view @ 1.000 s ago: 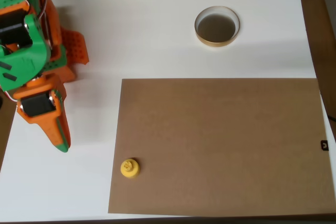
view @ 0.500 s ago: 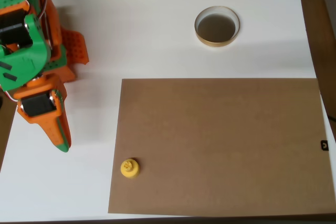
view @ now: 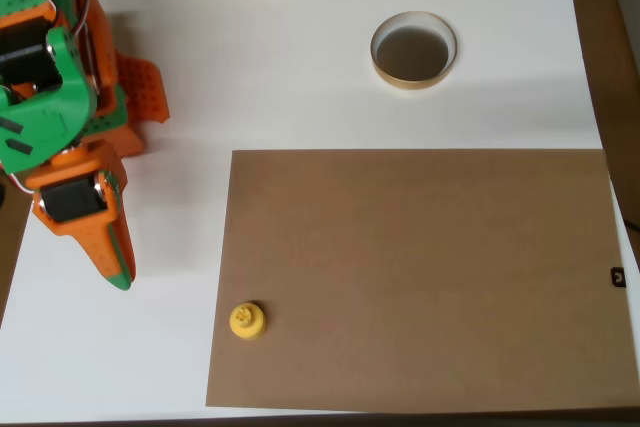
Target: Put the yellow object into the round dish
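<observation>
White table (view: 300, 77) fills our overhead view, with a brown board (view: 420, 277) covering its lower right part. At the table's left edge we see the gripper (view: 112, 269) hanging over bare white, its orange and green fingers pressed together with nothing between them. Next, the yellow object (view: 246, 320) stands upright just inside the board's lower left corner, apart from the gripper. Further right, the dish (view: 413, 49) sits empty near the table's top edge. We judge nothing done yet: reach, grasp, carry and drop all remain.
</observation>
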